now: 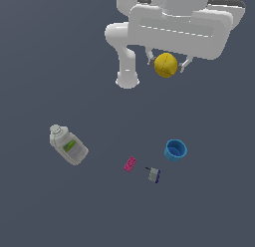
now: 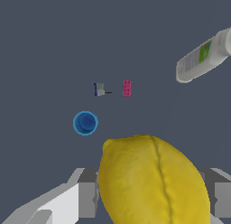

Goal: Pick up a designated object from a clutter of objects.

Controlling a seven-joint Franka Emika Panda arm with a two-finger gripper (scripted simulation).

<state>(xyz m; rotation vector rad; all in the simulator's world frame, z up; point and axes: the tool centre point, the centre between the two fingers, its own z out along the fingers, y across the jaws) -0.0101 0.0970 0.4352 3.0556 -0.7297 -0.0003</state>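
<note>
The gripper is closed on the lemon, a finger pressed to each side, holding it high above the bench, apparently to carry it free of the clutter. Well below lie the blue cup, magenta block, small grey-blue piece and green-labelled bottle; nothing stands in its way.

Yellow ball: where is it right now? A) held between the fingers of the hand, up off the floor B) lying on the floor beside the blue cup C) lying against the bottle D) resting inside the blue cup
A: the yellow ball sits gripped in the hand high above the floor, and in the wrist view it fills the foreground between the fingers, far from the blue cup.
</note>
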